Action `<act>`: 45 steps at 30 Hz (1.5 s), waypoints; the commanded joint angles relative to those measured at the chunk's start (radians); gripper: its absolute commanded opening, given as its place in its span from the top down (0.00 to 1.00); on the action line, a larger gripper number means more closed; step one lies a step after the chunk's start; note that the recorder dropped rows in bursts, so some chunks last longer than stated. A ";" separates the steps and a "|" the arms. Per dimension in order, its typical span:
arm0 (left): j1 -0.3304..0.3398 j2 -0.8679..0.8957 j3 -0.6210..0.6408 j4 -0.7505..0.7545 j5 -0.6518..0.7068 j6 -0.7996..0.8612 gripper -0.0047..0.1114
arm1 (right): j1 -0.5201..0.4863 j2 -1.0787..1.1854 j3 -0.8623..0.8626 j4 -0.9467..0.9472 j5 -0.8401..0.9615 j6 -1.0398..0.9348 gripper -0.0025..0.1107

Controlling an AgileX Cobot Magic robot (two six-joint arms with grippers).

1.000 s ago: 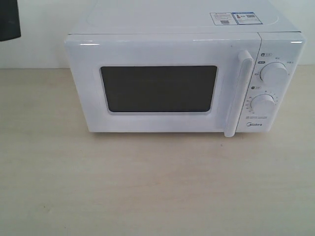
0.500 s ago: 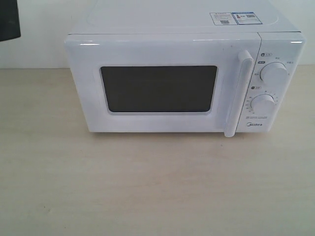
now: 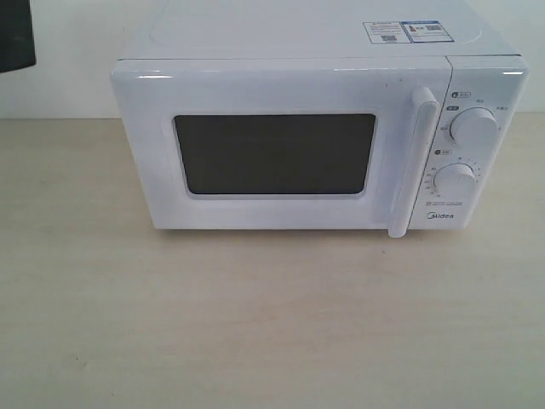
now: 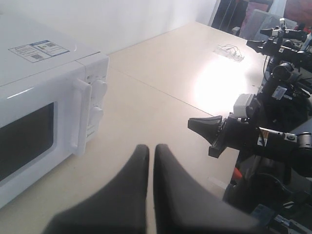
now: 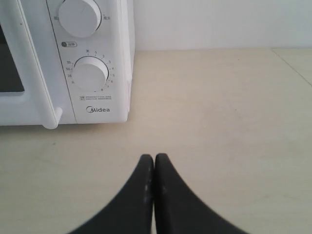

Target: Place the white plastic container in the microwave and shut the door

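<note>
On the counter (image 3: 272, 324) the shut door (image 3: 272, 89) has a handle (image 3: 413, 162) that seems stiff, good to pull; left end effector (image 4: 151, 148) and right end effector (image 5: 154, 158) are clenched empty

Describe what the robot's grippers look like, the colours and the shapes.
Both grippers look alike. The left gripper has two matte black fingers, broad at the base and curving in to narrow rounded tips. The right gripper has the same black tapered fingers, with a few faint pale specks near the inner edges. No cables, sleeves or printed markings show on either.
</note>
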State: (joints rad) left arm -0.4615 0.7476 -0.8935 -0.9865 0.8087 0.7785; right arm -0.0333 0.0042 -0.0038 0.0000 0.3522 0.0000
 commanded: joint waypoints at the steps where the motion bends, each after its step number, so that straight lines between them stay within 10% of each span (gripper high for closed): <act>1: -0.007 -0.027 -0.002 0.008 -0.007 -0.001 0.92 | -0.005 -0.004 0.004 -0.009 -0.004 0.000 0.98; 12: 0.064 -0.480 0.102 0.468 -0.269 -0.116 0.92 | -0.005 -0.004 0.004 -0.009 -0.004 0.000 0.98; 23: 0.193 -0.748 0.495 1.031 -0.276 -0.460 0.92 | -0.005 -0.004 0.004 -0.009 -0.004 0.000 0.98; 35: 0.198 -0.748 0.850 1.053 -0.783 -1.079 0.92 | -0.005 -0.004 0.004 -0.009 -0.006 0.000 0.98; 45: 0.157 -0.748 0.871 1.053 -0.843 -1.392 0.92 | -0.005 -0.004 0.004 -0.009 -0.006 0.000 0.98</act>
State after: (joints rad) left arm -0.2837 0.0023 -0.0273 0.0629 -0.0078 -0.5588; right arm -0.0333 0.0042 -0.0038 0.0000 0.3526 0.0000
